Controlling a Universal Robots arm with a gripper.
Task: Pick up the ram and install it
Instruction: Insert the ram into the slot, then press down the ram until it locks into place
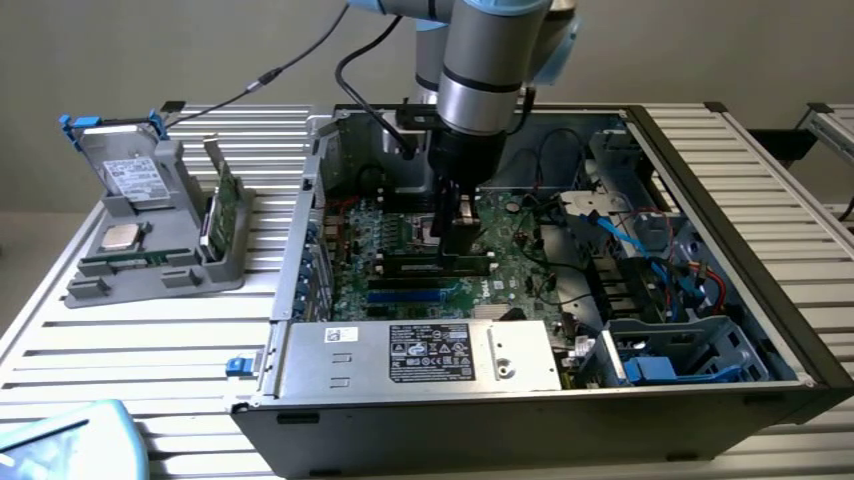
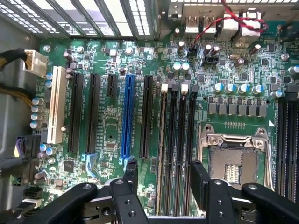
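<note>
My gripper (image 1: 458,240) hangs low over the motherboard (image 1: 400,235) inside the open computer case (image 1: 787,330). A long narrow dark stick, the ram (image 1: 434,266), stands on edge in a memory slot right under the fingers. In the wrist view the two black fingers (image 2: 131,175) stand apart with nothing gripped, and the gripper (image 2: 164,179) is open. The row of memory slots (image 2: 177,140) runs between the fingers, and the ram (image 2: 163,140) shows there edge-on as a pale strip in one slot. Whether the fingers touch it I cannot tell.
The empty processor socket (image 2: 231,156) lies beside the memory slots, with a blue expansion slot (image 2: 126,116) on the other side. The power supply (image 1: 414,355) and loose cables (image 1: 627,240) crowd the case. On the exterior view's left, a grey holder (image 1: 154,265) carries a bracketed green card (image 1: 220,210) and a silver chip (image 1: 123,237).
</note>
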